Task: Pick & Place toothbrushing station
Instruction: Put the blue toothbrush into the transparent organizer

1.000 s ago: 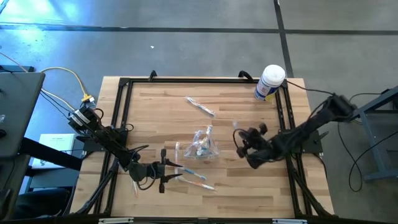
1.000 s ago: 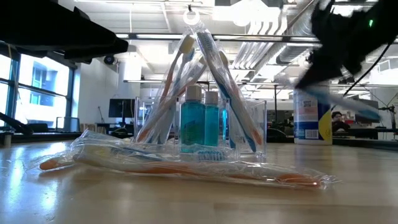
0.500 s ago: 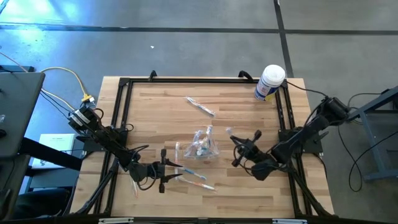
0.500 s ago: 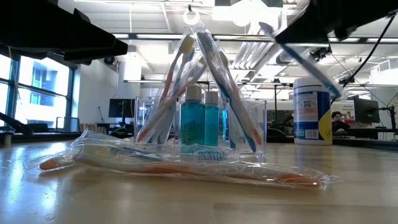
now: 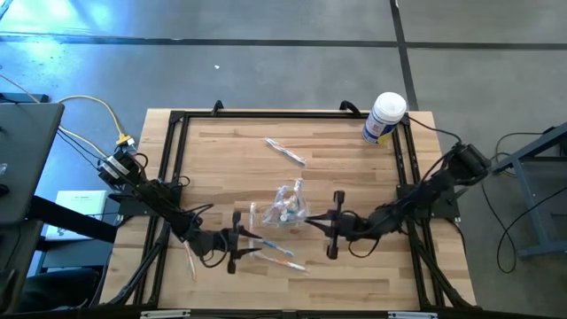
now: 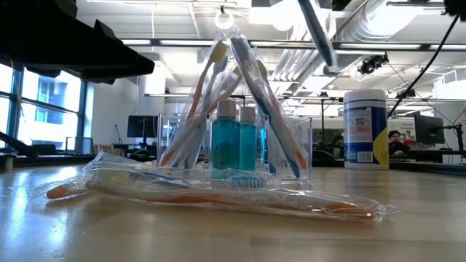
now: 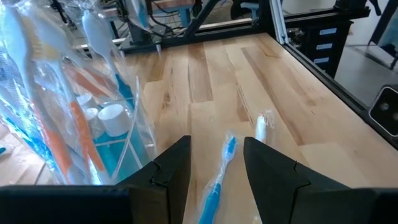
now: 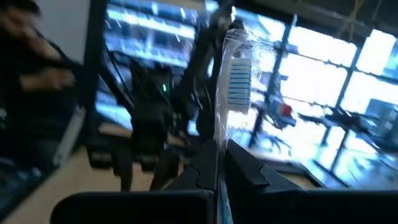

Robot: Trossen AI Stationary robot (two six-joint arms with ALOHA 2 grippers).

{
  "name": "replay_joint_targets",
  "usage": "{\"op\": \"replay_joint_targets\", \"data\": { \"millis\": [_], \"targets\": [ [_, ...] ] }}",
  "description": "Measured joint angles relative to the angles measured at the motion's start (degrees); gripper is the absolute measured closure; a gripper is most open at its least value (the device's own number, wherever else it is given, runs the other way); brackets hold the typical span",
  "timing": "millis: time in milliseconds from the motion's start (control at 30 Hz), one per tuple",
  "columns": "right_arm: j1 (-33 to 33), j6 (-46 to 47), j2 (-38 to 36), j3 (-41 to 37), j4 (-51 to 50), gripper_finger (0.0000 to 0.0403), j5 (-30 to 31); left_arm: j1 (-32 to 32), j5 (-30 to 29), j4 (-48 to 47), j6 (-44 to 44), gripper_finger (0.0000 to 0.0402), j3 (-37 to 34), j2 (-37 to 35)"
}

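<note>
While R hand (image 5: 330,223) hovers, station (image 5: 290,207) prob. just beside

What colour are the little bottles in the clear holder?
Teal-blue bottles with pale caps, best seen in the low view.

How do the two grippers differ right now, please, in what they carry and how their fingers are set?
The right tool is shut on a wrapped toothbrush and carries it in the air beside the toothbrushing station. The left tool stands open, holds nothing, and sits low over a blue toothbrush lying on the table. Both are close to the station, on opposite sides.
</note>
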Motion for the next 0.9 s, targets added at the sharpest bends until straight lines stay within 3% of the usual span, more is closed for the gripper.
{"op": "replay_joint_targets", "data": {
  "millis": [267,367,900],
  "targets": [
    [-6.83,2.15,5.84,-7.33,21.86,0.0398,-13.29,-0.2,-0.1,-0.34,-0.09,0.0258,0.0,0.0],
    [-9.18,5.26,7.91,-8.06,22.57,0.0397,-16.83,-0.2,-0.11,-0.4,-0.07,0.0258,0.0,0.0],
    [-14.47,12.68,9.55,-8.04,22.54,0.0396,-23.91,-0.16,-0.13,-0.51,-0.07,0.0258,0.0,0.0]
  ]
}}
